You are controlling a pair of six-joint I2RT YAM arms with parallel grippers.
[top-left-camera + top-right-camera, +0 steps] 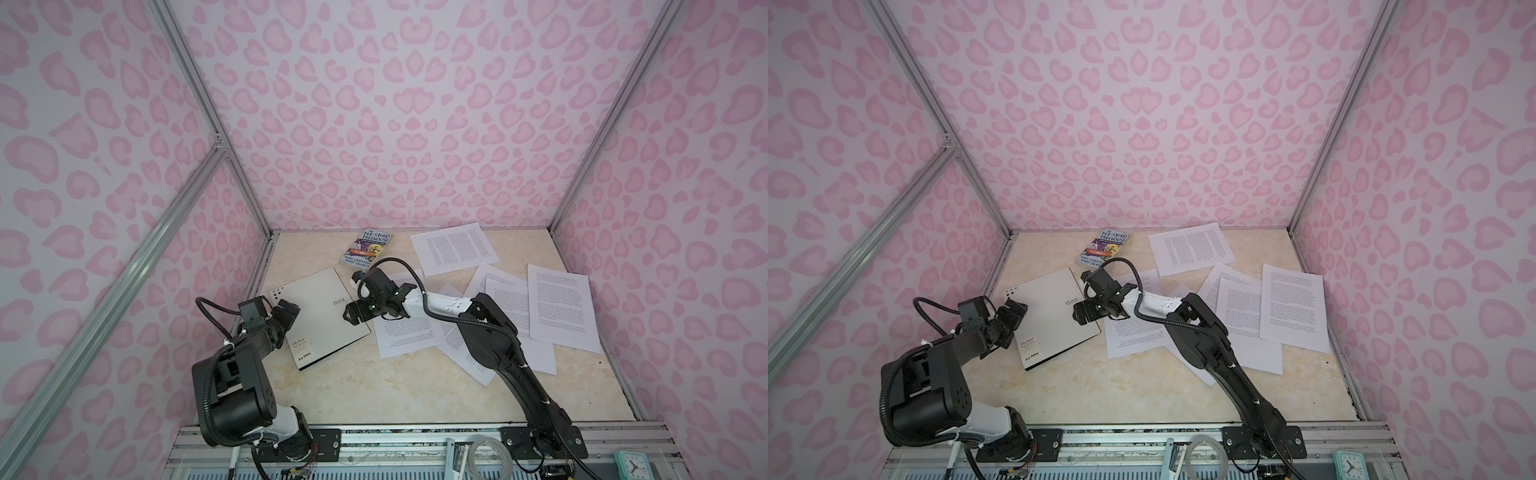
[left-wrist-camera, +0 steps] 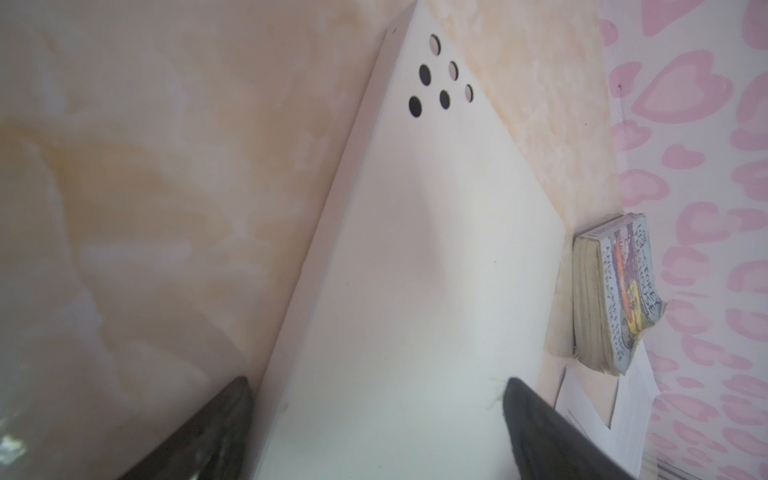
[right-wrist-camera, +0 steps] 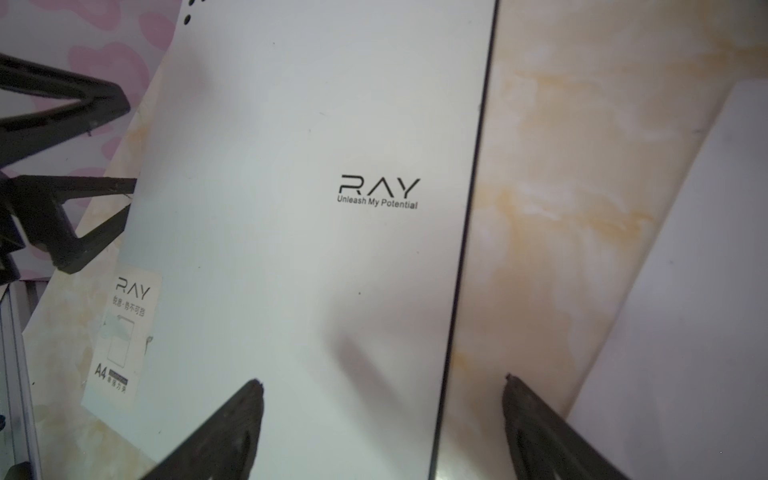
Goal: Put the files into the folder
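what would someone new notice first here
The closed silver-white folder lies left of centre, with the open left gripper at its left edge and the open right gripper at its right. The files lie scattered on the right, a colourful book at the back.

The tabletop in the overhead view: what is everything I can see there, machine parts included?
folder: one, silver-white, closed, flat on the table's left half
paper sheets: about six, white with black print, scattered and overlapping on the right half
paperback book: one, colourful, at the back, beyond the folder
table: one, beige marble pattern
clock: one, teal, front rail, right
left gripper: one, black, open, over the folder's left edge
right gripper: one, black, open, over the folder's right edge
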